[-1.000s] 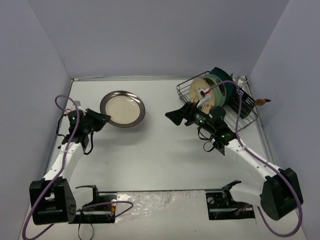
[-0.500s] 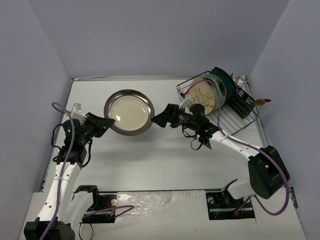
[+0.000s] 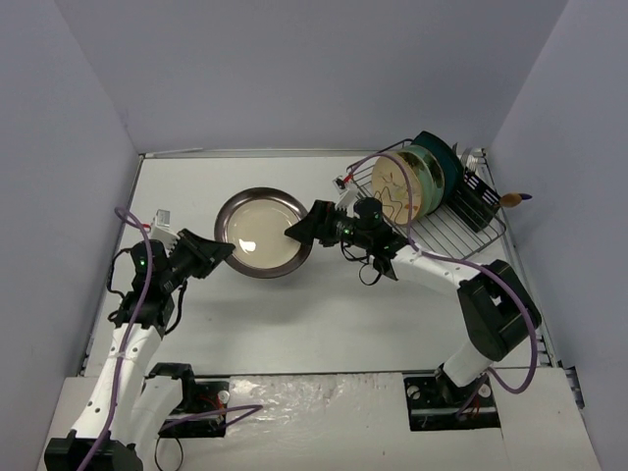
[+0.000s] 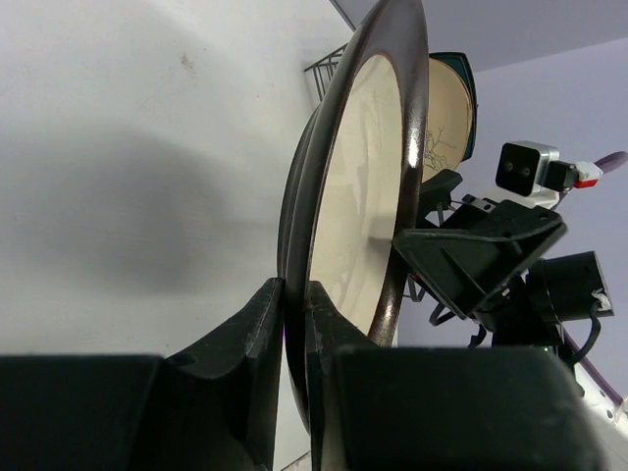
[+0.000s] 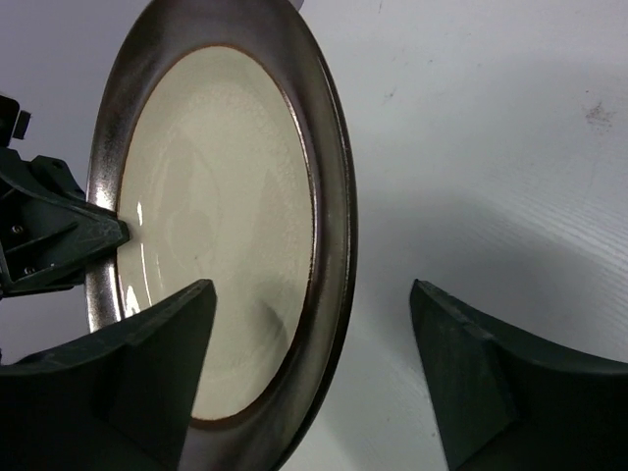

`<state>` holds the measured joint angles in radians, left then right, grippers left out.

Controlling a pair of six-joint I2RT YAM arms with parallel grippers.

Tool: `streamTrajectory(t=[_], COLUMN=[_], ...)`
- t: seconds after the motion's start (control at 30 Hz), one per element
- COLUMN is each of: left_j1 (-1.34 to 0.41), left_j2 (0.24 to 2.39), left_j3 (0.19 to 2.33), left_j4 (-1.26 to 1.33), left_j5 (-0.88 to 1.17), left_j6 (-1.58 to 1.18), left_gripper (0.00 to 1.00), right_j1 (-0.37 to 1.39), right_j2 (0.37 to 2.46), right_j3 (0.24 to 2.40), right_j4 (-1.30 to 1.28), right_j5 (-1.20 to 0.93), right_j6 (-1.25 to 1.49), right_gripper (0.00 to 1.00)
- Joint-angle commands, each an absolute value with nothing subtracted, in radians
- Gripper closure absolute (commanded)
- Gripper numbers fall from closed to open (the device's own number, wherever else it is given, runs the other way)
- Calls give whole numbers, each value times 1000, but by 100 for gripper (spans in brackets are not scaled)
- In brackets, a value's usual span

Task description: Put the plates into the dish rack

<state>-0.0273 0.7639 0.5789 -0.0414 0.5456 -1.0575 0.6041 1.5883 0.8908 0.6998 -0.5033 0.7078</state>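
Top external view is showing the cream plate with dark-grey rim (image 3: 263,234) hanging clear of the table (image 3: 324,314), between the two tools. The left tool (image 3: 220,253) is clenching the plate's rim on its own side. Its wrist view is showing both fingers (image 4: 260,334) pinching the rim from either face, with the plate jutting out ahead of the tool, seen nearly edge-on.

The right tool (image 3: 300,229) is reaching in from the opposite side, released, with its fingers spread wide. In its wrist view the plate's rim is lying in the gap between them, one finger over the cream face and the other over bare table. Whether either finger is touching the plate cannot be told.

Behind the right tool, well apart from the held plate, the dish rack (image 3: 461,224) is sitting by the far right corner. It is holding plates upright: a cream floral plate (image 3: 397,186) nearest that tool, then a dark teal plate (image 3: 439,155) farther back.
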Motion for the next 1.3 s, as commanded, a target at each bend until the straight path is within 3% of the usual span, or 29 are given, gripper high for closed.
streamTrajectory(t=[0.0,0.23,0.4,0.5,0.57,0.67,0.9,1.1,1.27], left_j1=[-32,-41,-44,-46,-46,-46,-43,-43,-44], left_j2=[720,730,730,733,740,751,781,792,823], left_j3=[666,653,643,643,645,668,750,883,985], left_j4=[166,167,139,78,24,-74,-277,-466,-620], left_j5=[606,612,605,583,562,521,430,295,126], left_j6=[-1113,-1098,-1066,-997,-953,-888,-746,-554,-401], left_gripper=[100,100,100,99,93,74,42,8,3], right_j1=[611,611,606,597,590,580,555,522,475], right_j2=[1595,1579,1547,1511,1480,1417,1263,1184,1174], right_j3=[939,939,914,909,915,945,1023,1141,1234], right_j4=[834,849,865,839,795,645,402,238,219], right_j5=[-541,-548,-545,-533,-520,-437,-257,-48,65], right_j6=[732,726,723,687,641,533,261,-35,-215], right_gripper=[32,76,100,100,100,100,100,100,100])
